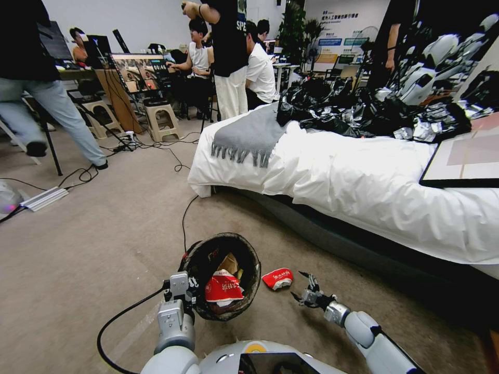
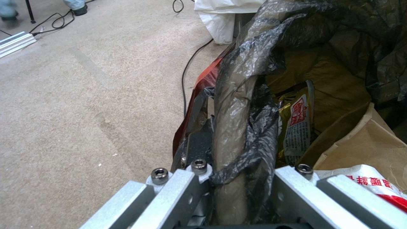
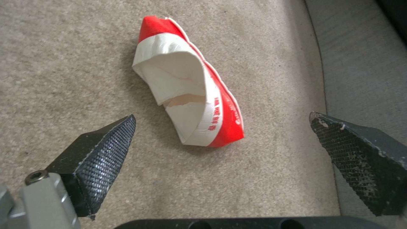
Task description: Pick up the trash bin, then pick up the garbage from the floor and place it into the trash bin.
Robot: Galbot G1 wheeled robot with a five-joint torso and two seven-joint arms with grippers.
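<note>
Trash bin (image 1: 244, 259), one, held low over the beige carpet (image 1: 93, 244) near the robot, left of centre, tilted so its mouth faces the head camera. Black crinkly bag folded over the rim; the white body is hardly visible. Inside, counted: one red-and-white wrapper (image 1: 222, 288) at the near side, one crumpled brown paper bag (image 2: 356, 143) behind it, one yellow wrapper with a red label (image 2: 297, 124) wedged by the rim.

One bed (image 1: 364, 182) with white cover fills the right and far side, grey fringed blanket (image 1: 249, 135) on its far-left corner, a heap of black bags (image 1: 364, 111) further along. One black cable (image 1: 183, 223) runs across the carpet from the bed toward the bin.

Left gripper (image 2: 237, 178) is clenched on the bin's near-left rim, bag plastic bunched between the metal fingers (image 2: 182, 187); one finger outside the wall, one inside.

Garbage on the floor: one piece, a flattened red-and-white paper wrapper (image 3: 190, 92), lying on the carpet just right of the bin, apart from it, near the bed's dark base. White inner side up, torn edge showing, red print along one side.

Right gripper (image 3: 220, 140) hangs just near-right of that wrapper, released, two black textured fingertips (image 3: 106, 143) spread wide, not touching it.
</note>
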